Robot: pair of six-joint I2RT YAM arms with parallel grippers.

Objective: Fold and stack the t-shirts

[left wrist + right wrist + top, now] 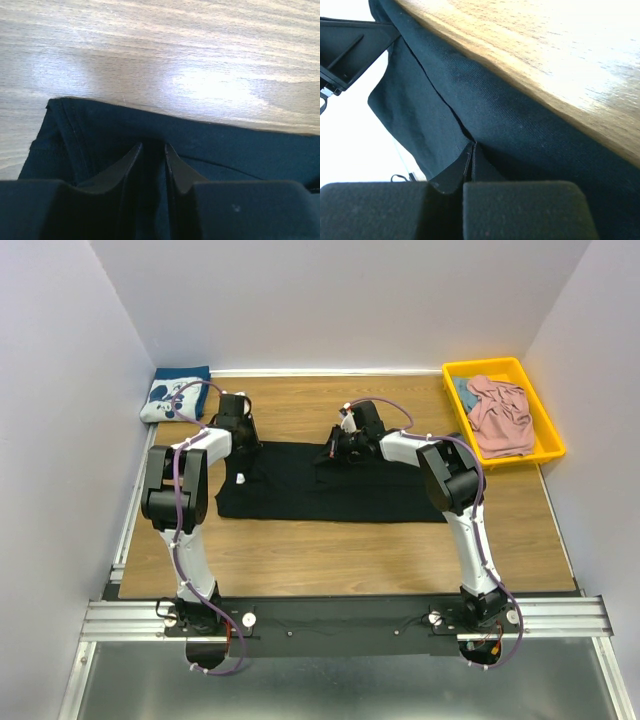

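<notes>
While both arms reach out over the bench [330, 560], the black t-shirt [330, 495] lies spread flat on it, with its far edge at both pincers.

Left pincer [152, 146]: fingers drawn narrow, a ridge of the black cloth not yet pinched in the slim gap between them. The shirt's hem and a stitched corner sit just left of the fingertips, with bare wood beyond.

Right pincer [472, 145]: fingertips pressed together on a fold of the same shirt, the cloth spreading away from the tips.

In the top view the fingertips of both pincers are hidden under the wrist bodies.

Writing: a small white mark [241, 478] on the black shirt, just on the near side of the left pincer, too small to read. The navy t-shirt [176, 396] lies folded beyond and to the left of the left pincer, at the bench corner. It carries a white print, but the figure is not legible at this size.

Containers: the yellow tray [540, 405] stands well to the right of the right pincer and beyond it. It holds the crumpled pink t-shirt [500, 418] and a blue cloth [463, 390] at its far left end, mostly covered by the pink one. Cannot tell what garment the blue piece is.
</notes>
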